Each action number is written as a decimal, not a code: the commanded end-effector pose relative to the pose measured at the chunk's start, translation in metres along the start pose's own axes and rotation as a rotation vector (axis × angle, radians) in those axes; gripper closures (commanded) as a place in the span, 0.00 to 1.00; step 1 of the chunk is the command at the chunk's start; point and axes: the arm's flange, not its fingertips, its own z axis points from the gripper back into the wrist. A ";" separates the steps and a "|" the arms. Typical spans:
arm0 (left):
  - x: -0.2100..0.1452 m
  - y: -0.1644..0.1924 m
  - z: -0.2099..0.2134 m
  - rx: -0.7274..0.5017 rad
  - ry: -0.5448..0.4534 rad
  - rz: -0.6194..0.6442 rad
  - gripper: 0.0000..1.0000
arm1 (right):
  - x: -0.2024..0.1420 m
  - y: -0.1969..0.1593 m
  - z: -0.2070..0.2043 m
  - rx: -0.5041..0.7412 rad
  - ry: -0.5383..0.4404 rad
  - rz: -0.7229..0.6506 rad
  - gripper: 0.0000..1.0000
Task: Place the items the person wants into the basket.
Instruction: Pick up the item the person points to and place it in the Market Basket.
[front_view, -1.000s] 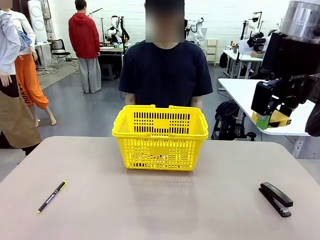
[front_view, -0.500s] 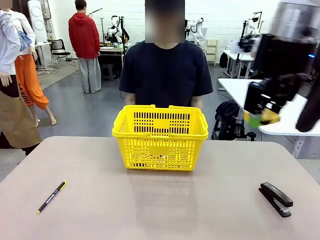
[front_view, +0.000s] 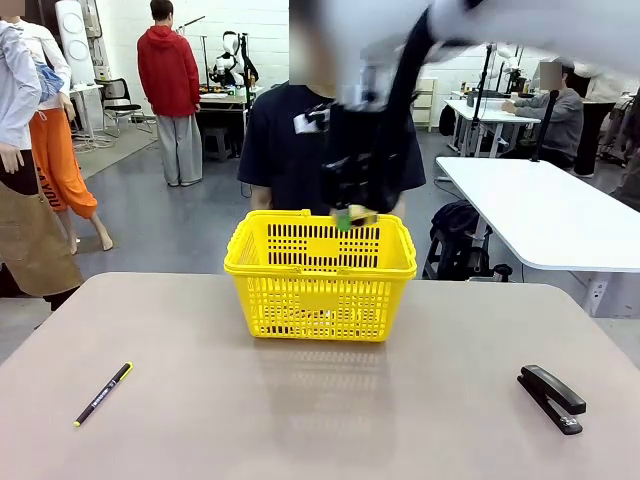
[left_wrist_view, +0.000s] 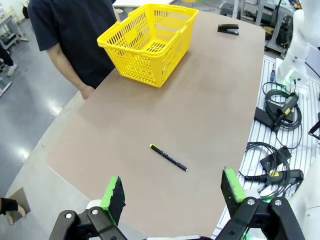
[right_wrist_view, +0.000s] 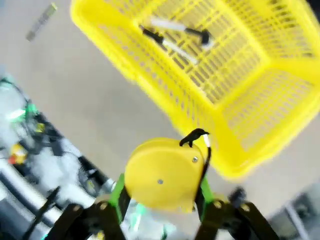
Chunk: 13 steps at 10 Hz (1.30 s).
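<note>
The right gripper (front_view: 352, 215), in the upper middle of the front frame, pinches the tape measure (right_wrist_view: 161, 173) just above the basket (front_view: 320, 300); the opening lies directly below. The left gripper (left_wrist_view: 172, 196) is spread, empty, well away.

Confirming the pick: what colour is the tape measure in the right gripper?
Yellow, with a black strap; the tape measure shows best in the right wrist view.
</note>
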 end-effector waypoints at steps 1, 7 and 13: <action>-0.001 0.001 0.002 -0.004 -0.016 -0.020 0.00 | 0.040 -0.010 0.001 0.026 -0.023 0.123 0.37; -0.001 0.001 0.002 -0.004 -0.016 -0.020 0.00 | 0.063 -0.030 -0.089 -0.060 -0.100 0.253 0.37; -0.001 0.001 0.002 -0.004 -0.016 -0.020 0.00 | 0.085 -0.055 -0.127 -0.076 -0.021 0.209 0.37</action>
